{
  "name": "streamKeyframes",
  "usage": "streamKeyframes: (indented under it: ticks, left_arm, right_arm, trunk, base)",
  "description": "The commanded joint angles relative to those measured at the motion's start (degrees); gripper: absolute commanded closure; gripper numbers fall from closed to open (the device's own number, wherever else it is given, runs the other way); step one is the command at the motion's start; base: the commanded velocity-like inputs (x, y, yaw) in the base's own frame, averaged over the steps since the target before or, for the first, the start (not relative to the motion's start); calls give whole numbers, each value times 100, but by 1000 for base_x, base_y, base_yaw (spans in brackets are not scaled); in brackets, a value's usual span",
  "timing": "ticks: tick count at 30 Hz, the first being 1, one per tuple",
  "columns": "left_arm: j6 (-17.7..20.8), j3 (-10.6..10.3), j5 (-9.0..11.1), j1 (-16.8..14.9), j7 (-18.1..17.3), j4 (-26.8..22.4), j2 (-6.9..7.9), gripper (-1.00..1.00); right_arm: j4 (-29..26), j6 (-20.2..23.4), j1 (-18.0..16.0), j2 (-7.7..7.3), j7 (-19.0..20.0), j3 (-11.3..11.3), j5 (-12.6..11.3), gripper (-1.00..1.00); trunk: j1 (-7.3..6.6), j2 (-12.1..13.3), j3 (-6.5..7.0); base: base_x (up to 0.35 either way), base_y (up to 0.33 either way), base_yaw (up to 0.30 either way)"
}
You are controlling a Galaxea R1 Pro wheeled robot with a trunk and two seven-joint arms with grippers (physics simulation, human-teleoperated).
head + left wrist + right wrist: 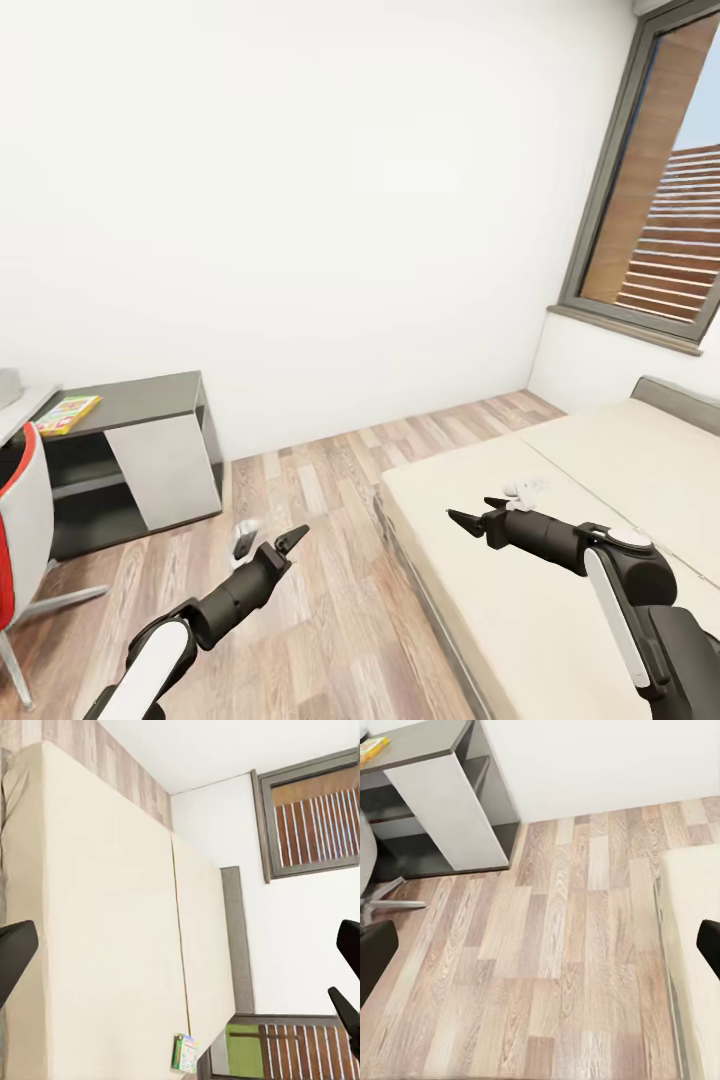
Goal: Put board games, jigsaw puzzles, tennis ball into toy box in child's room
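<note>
I am standing in the child's room, facing a bare white wall [300, 200] with the wood floor [320, 500] running between a cabinet and the bed [560, 480]. My left gripper [268, 545] is hanging over the floor with its jaws spread apart and nothing between them; in the left wrist view its dark fingertips [15, 952] are sitting wide at the two edges of the frame. My right gripper [478, 513] is reaching out over the near part of the bed, jaws likewise parted and empty, and its fingertips [375, 956] are showing far apart in the right wrist view above the floor planks.

A colourful flat game box [67, 413] is lying on the dark grey cabinet top [140, 395] to my left, well away from both arms. The same box [371, 750] is peeking into the corner of the right wrist view. Through the left wrist camera I am seeing another small green-and-white box [184, 1053] lying on the beige mattress [105, 915] near the grey headboard [238, 937]. A red-and-white chair [20, 540] is standing beside the cabinet, and a dark-framed window [660, 190] is showing above the bed.
</note>
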Motion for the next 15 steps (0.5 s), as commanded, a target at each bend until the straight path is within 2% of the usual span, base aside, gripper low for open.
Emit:
streamKeyframes:
  ticks: [1, 10, 15]
  left_arm:
    - [11, -7, 48, -7, 22, -3, 4, -100]
    - [13, -10, 48, -10, 21, -3, 0, -100]
    - [12, -10, 48, -9, 16, -3, -2, -100]
  right_arm:
    - [-4, 47, -4, -1, -5, -6, -45, -100]
    - [-5, 46, -4, -1, -5, 58, -45, -100]
    - [-5, 46, -4, -1, -5, 83, -45, -100]
  trunk:
    - [2, -14, -11]
    - [2, -14, 8]
    - [2, -14, 20]
  base:
    - [-214, 0, 285]
    - [-262, 0, 285]
    - [-163, 0, 285]
